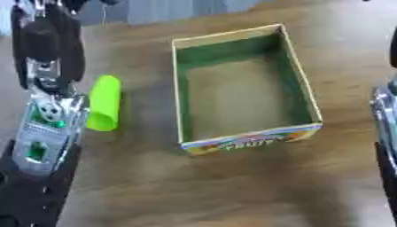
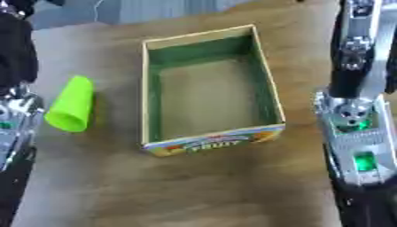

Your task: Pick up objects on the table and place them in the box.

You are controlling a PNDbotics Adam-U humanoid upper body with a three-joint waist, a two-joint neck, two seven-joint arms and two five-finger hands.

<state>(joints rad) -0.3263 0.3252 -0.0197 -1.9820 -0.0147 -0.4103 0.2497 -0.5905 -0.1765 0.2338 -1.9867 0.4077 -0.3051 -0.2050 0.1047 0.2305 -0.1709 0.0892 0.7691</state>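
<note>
A lime-green cup lies on its side on the wooden table, left of the box, its open mouth toward me. The cardboard box stands open in the middle, with green inner walls, a printed fruit label on its near wall and nothing inside. My left arm runs down the left edge beside the cup, and its black hand sits in the upper left corner, apart from the cup. My right hand shows as a black shape in the upper right corner, right of the box. Neither hand touches anything.
The silver forearm with green lights lies close to the cup's left side. The right forearm stands just right of the box. Bare wooden table stretches in front of the box. The table's far edge runs along the top left.
</note>
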